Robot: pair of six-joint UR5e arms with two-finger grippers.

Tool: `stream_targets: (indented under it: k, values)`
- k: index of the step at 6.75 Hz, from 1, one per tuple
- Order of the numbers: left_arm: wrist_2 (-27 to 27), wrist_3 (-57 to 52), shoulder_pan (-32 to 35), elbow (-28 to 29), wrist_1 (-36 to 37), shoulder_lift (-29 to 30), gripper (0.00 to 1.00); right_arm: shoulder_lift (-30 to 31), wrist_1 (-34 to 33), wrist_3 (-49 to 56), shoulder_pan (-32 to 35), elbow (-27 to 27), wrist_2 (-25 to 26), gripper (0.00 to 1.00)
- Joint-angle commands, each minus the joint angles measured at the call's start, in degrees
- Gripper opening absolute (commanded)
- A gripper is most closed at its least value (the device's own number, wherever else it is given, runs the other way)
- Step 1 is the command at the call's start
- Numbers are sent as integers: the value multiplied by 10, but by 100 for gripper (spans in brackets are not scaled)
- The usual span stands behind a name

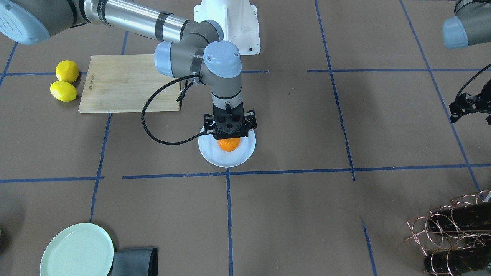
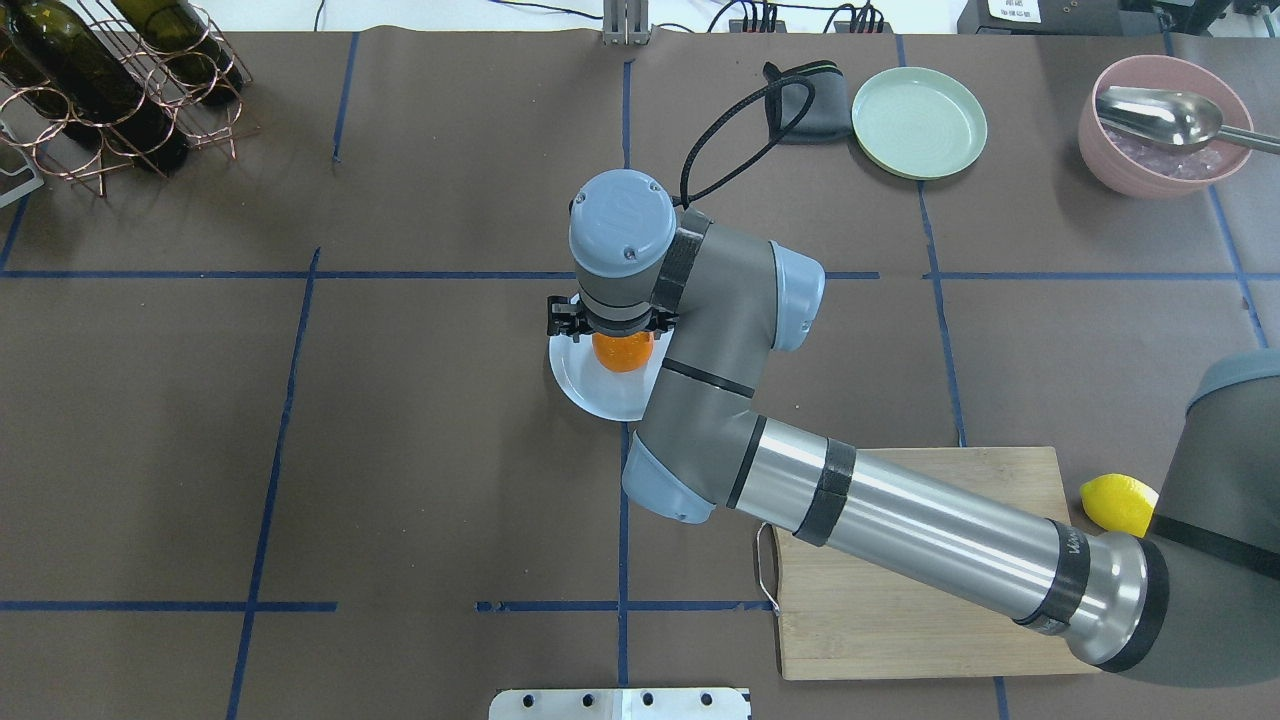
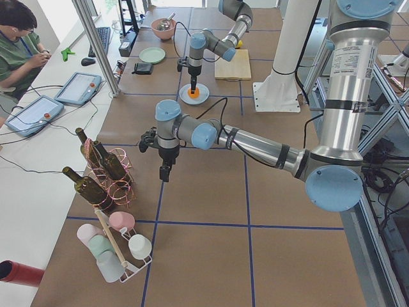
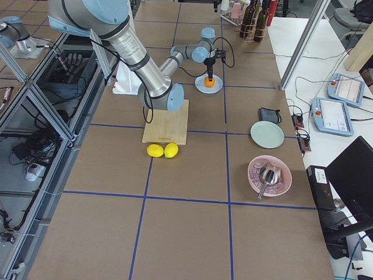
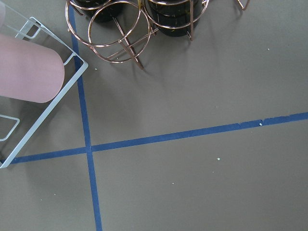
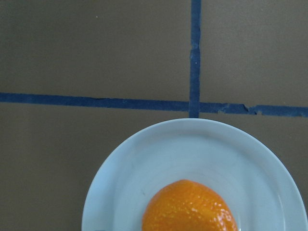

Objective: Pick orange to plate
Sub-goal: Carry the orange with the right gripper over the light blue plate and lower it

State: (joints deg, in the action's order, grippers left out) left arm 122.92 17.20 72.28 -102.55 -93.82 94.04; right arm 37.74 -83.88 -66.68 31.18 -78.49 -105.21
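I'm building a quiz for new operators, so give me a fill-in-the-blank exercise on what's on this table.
1. The orange lies on the small white plate; the larger plate is pale ____.
2. Two ____ lemons lie beside the wooden cutting board.
3. The arm reaching over the small white plate is the robot's ____.
4. The metal spoon rests in the ____ bowl.

Missing words: green, yellow, right, pink.
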Motion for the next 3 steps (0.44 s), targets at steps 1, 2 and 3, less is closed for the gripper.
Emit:
stream_targets:
  k: [1, 2, 3]
  values:
    - [0, -2, 34, 1, 19, 1, 100, 18, -117, 22, 54, -115, -50, 100]
    - [6, -53, 57, 0, 48, 1, 100, 62, -179, 95, 89, -193, -64, 100]
    - [40, -120, 79, 1, 76, 0, 100, 120, -208, 175, 141, -256, -97, 100]
